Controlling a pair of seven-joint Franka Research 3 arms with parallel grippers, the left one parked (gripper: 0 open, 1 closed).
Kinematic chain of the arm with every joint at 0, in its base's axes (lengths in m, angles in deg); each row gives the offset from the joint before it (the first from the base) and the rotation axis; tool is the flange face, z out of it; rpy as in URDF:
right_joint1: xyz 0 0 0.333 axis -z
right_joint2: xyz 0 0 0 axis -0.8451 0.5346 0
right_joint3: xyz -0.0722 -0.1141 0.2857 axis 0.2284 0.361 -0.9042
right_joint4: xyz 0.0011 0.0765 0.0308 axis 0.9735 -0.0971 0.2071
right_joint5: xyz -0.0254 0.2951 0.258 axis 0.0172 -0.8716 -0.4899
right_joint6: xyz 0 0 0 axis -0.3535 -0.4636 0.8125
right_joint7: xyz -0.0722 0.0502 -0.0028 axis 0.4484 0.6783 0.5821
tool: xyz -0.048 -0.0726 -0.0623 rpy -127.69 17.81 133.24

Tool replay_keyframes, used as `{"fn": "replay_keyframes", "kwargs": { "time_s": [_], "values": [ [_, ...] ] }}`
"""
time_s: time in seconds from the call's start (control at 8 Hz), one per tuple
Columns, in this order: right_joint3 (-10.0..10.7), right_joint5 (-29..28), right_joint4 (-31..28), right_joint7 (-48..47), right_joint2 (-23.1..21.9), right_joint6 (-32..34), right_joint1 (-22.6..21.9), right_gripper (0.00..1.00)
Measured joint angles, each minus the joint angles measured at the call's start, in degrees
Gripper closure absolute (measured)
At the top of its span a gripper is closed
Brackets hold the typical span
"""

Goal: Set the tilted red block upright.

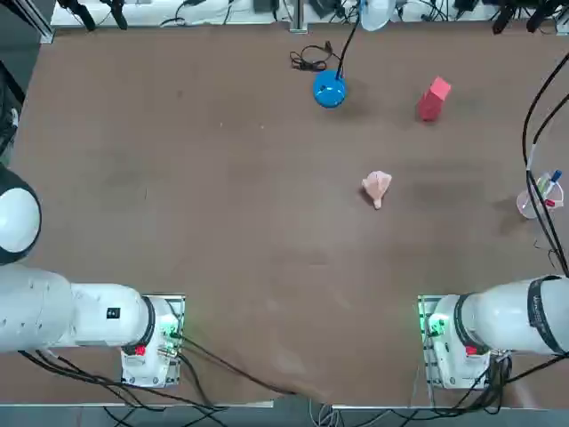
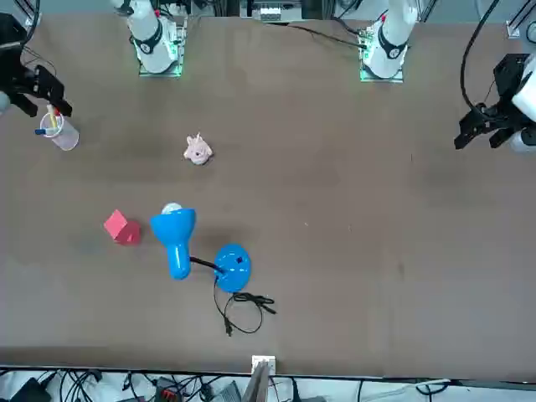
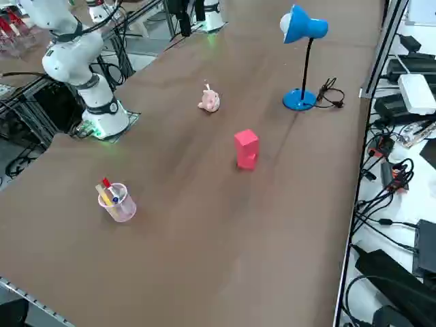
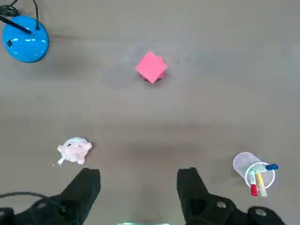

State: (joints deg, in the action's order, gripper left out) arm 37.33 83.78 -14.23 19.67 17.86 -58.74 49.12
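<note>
far across the brown table (image 1: 222, 222) from the robot, on the working arm's side, the red block (image 1: 433, 98) stands alone on the bare top, a little to the right of the round blue base of the desk lamp (image 1: 329, 90) as seen from overhead. it is taller than wide, and in the overhead and side views its long axis is upright — it stands flat on its base. nothing touches it. the right gripper (image 4: 138, 180) is well apart from the block, high above the near part of the table and pointing down; its two dark fingers (image 4: 86, 185) are spread wide with only bare table between them, so it is released and holds nothing. from the wrist camera the block lies straight ahead of the gap between the fingers, farther out from the robot. a small pink lumpy toy (image 4: 74, 150) sits nearer on one side, and a clear cup of pens (image 4: 253, 171) nearer on the other — both off the direct line. as the block is on the right arm's side, the coming move looks like a long reach outward and down, with the fingers brought to either side of the block's narrow width so it can be grasped. the task has not begun.
</note>
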Motion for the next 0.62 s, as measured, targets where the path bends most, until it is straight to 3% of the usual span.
{"fn": "replay_keyframes", "kwargs": {
  "time_s": [0.62],
  "values": [
    [-0.10,0.33,0.04,-0.37,2.29,0.29,-0.93,0.00]
  ]
}}
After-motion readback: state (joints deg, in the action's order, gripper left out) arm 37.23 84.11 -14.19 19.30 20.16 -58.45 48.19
